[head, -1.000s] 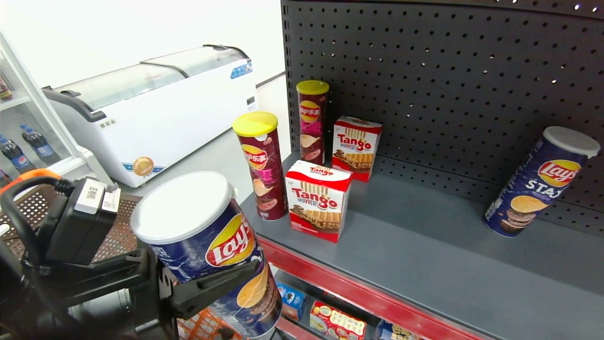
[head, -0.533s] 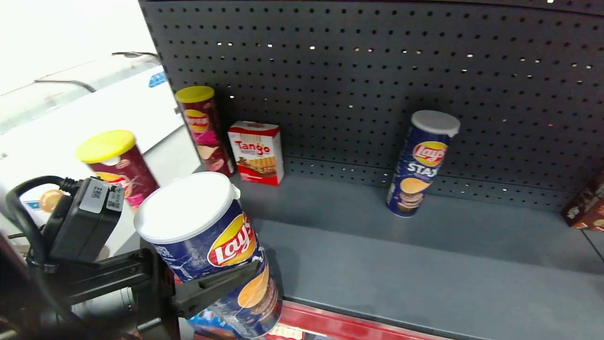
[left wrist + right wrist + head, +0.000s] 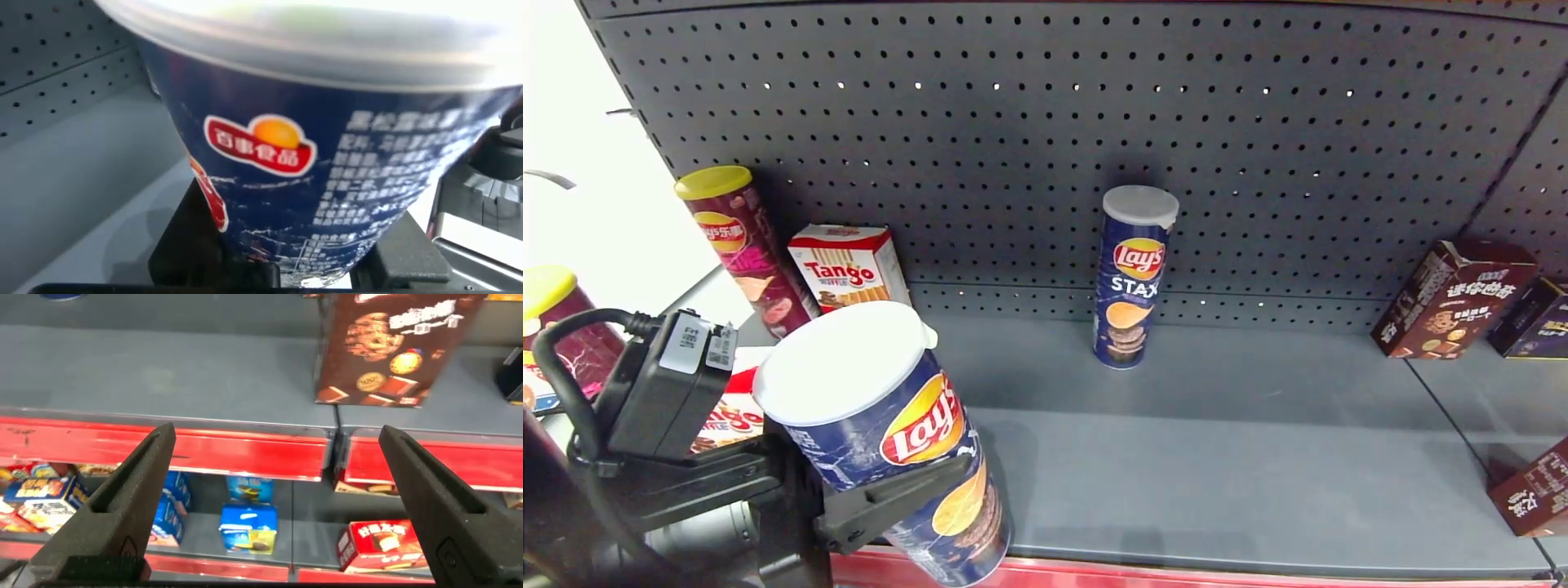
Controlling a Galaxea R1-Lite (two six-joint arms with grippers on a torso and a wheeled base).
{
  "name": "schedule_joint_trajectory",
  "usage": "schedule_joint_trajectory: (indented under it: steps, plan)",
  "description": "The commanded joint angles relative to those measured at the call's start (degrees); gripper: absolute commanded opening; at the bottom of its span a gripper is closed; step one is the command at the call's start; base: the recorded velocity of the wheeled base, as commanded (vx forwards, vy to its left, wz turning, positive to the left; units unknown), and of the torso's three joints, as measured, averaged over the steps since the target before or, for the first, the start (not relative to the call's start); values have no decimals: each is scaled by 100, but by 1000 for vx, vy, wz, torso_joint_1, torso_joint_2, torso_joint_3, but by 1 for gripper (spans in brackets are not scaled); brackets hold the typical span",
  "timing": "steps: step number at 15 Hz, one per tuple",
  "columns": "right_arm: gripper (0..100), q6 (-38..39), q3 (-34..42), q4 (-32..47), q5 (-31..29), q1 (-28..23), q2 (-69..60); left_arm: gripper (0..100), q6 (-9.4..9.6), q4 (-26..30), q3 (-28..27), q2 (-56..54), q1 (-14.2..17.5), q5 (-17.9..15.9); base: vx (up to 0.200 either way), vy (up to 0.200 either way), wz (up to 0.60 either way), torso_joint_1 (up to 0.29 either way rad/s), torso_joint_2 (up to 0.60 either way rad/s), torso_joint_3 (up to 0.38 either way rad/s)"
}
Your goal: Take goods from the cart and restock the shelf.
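My left gripper (image 3: 882,478) is shut on a blue chip can (image 3: 890,425) with a white lid, held tilted just in front of the grey shelf's (image 3: 1217,465) left front edge. In the left wrist view the same can (image 3: 327,163) stands close up, with the gripper (image 3: 286,265) clamped around its lower body. A second blue can (image 3: 1134,278) stands upright at the back of the shelf near the pegboard. My right gripper (image 3: 276,441) is open with nothing between its fingers, facing the shelf's red front edge (image 3: 204,445).
Maroon cans with yellow lids (image 3: 737,245) and wafer boxes (image 3: 849,265) stand at the shelf's left. Brown boxes (image 3: 1454,298) sit at the right; one (image 3: 384,347) shows in the right wrist view. A lower shelf holds small packs (image 3: 249,527). Free shelf room lies around the standing can.
The head camera has swung right along the shelf, so the goods slid left in the picture. The left gripper keeps the blue can in the same hold.
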Motion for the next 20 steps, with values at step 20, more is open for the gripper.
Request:
schedule_joint_trajectory:
  steps: [20]
  plan:
    - [100, -501, -3735, -564, 2041, 1804, 5227, 0, 281, 517, -594, 396, -2, 91, 0, 0, 0, 0, 0, 0]
